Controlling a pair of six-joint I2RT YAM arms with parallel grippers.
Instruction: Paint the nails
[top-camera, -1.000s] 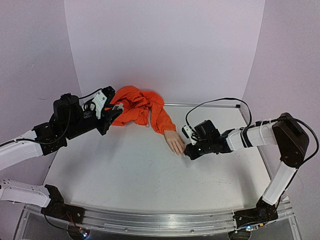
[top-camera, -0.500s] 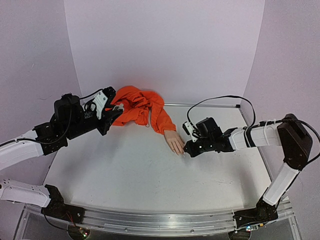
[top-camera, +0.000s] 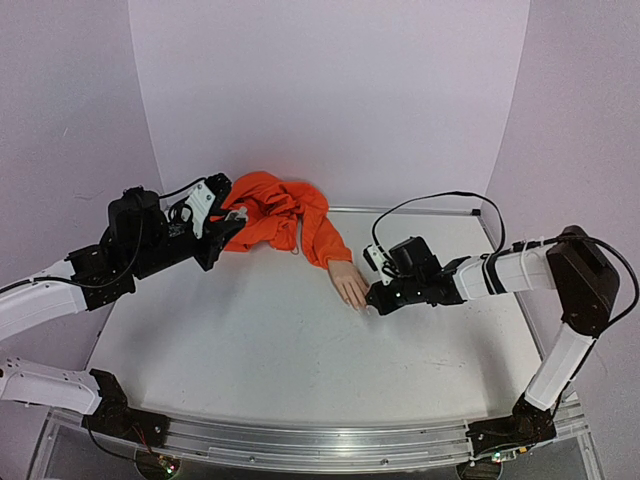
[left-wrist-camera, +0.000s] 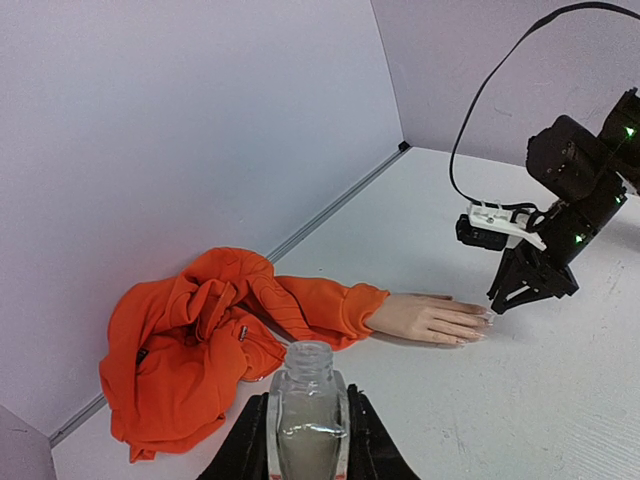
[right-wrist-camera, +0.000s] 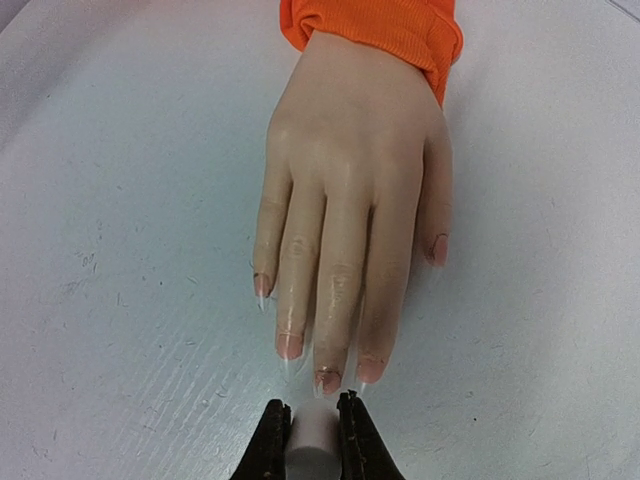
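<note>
A flesh-coloured mannequin hand (top-camera: 350, 287) lies palm down on the white table, its orange sleeve (top-camera: 285, 215) bunched toward the back wall. The nails (right-wrist-camera: 328, 380) are small and pale pink with clear tips. My right gripper (right-wrist-camera: 311, 415) is shut on a whitish cylindrical cap (right-wrist-camera: 314, 445), right in front of the middle fingertip. No brush tip shows. In the top view that gripper (top-camera: 372, 300) sits low at the fingertips. My left gripper (left-wrist-camera: 307, 420) is shut on a small clear open bottle (left-wrist-camera: 306, 385) part full of whitish liquid, held up near the bunched sleeve (left-wrist-camera: 190, 340).
Lilac walls close in the table at the back and on both sides. A black cable (top-camera: 440, 203) loops above the right arm. The table's metal front rail (top-camera: 320, 445) runs along the near edge, between the arm bases.
My right gripper has edged slightly toward the mannequin's fingertips. The left arm and its bottle have not moved.
</note>
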